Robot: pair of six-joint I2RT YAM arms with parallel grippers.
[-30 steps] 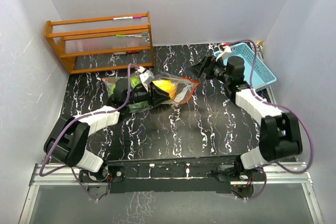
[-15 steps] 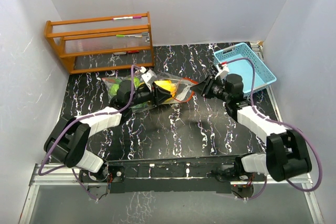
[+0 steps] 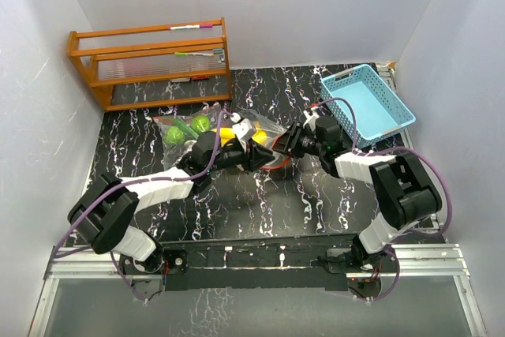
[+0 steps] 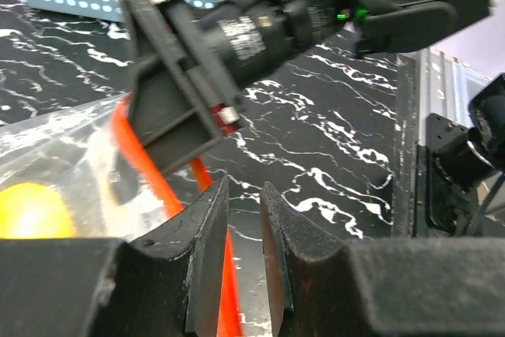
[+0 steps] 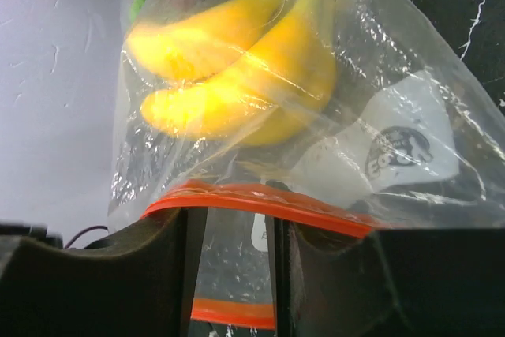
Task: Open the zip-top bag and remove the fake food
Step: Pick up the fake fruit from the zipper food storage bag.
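Note:
The clear zip-top bag (image 3: 267, 126) lies mid-table, its orange zip strip (image 3: 276, 166) facing right. Inside it is fake food: yellow bananas (image 3: 235, 133) and round green fruits (image 3: 200, 123). My left gripper (image 3: 259, 157) is at the bag's mouth. In the left wrist view the left gripper (image 4: 245, 187) is nearly closed, with the orange strip (image 4: 229, 290) against one finger. My right gripper (image 3: 286, 146) meets the mouth from the right. In the right wrist view the right gripper (image 5: 231, 211) stands apart, with bag film between the jaws, the zip strip (image 5: 260, 199) across the tips and the bananas (image 5: 237, 76) beyond.
A light-blue perforated basket (image 3: 367, 104) stands at the back right, behind the right arm. A wooden rack (image 3: 150, 61) stands against the back wall on the left. Both arms lie low over the black marbled table (image 3: 260, 211).
The right arm swung from the basket over to the bag's mouth, and its jaws came in from wide. The left gripper shifted right, still on the bag.

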